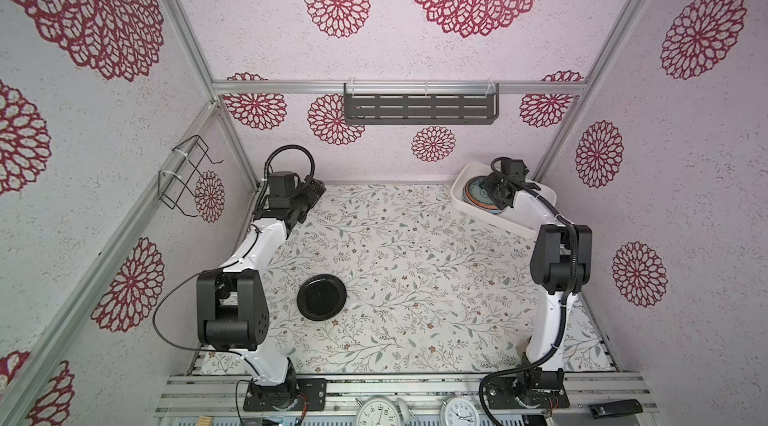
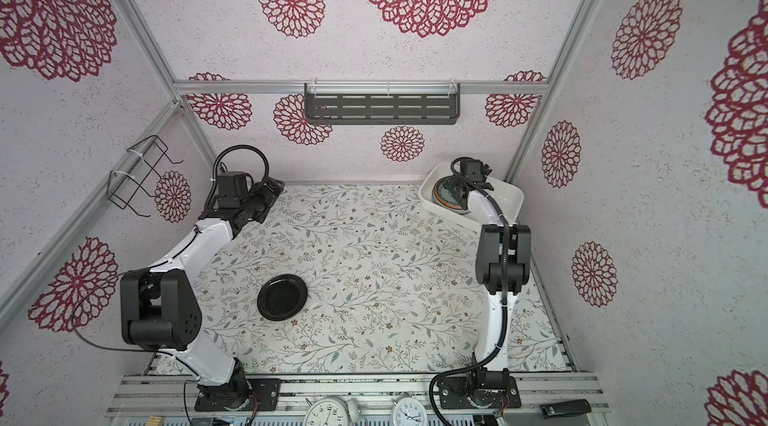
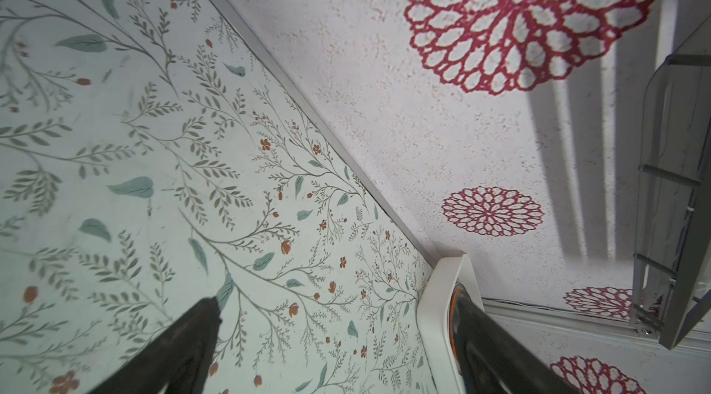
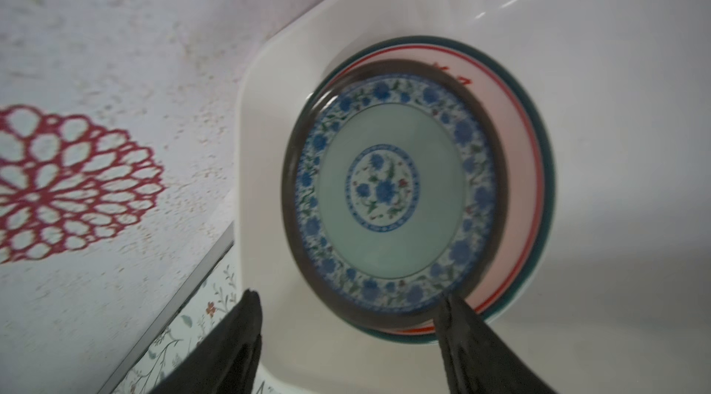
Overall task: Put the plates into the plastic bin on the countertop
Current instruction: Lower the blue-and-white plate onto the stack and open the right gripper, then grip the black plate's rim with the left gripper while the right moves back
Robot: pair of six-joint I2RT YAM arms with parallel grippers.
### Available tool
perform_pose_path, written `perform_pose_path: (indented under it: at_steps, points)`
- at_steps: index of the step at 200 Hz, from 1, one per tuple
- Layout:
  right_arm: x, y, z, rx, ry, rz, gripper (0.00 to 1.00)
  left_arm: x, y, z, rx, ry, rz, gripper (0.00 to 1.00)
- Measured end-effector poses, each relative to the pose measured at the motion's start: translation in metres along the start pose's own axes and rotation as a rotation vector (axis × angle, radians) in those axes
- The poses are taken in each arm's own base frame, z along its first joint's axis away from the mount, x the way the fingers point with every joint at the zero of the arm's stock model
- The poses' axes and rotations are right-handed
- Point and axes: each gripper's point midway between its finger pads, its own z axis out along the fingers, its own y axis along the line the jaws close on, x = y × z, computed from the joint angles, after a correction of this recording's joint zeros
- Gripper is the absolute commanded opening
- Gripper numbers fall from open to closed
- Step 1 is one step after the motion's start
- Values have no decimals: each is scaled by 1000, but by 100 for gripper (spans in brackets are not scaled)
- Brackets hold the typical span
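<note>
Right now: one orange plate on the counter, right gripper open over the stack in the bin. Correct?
One thing is off: the plate on the counter is black, not orange, as both top views show. The rest holds: the right wrist view shows the right gripper open over the stack in the bin.

A lab rig: aluminium frame (image 1: 399,88), printed countertop (image 1: 415,278)

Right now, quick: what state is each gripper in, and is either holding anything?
Left gripper: jaws open, holding nothing.
Right gripper: jaws open over the teal patterned plate in the plastic bin, holding nothing.
</note>
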Motion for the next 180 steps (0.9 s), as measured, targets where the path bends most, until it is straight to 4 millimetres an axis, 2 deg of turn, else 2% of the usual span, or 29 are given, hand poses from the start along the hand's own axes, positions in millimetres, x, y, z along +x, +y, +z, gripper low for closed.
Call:
perform_pose_path:
  at_steps: [12, 54, 77, 93, 128, 152, 180]
  points:
    - [7, 22, -5, -55, 1, -36, 99, 4, 8, -10, -34, 1, 15, 97]
    - [42, 104, -27, -267, 24, -211, 99, 24, 46, -34, -171, 47, 59, 97]
    - [59, 147, -45, -379, 26, -275, 99, 44, 76, -45, -258, 97, 50, 97]
    - [76, 170, -55, -445, 43, -307, 99, 56, 97, -54, -316, 132, 34, 97]
    - [106, 187, -62, -497, 97, -340, 99, 80, 131, -77, -415, 190, 11, 97]
    - [113, 186, -59, -504, 121, -344, 99, 95, 152, -92, -491, 226, 3, 97]
    - [118, 183, -52, -494, 133, -344, 99, 114, 173, -98, -550, 273, -12, 97]
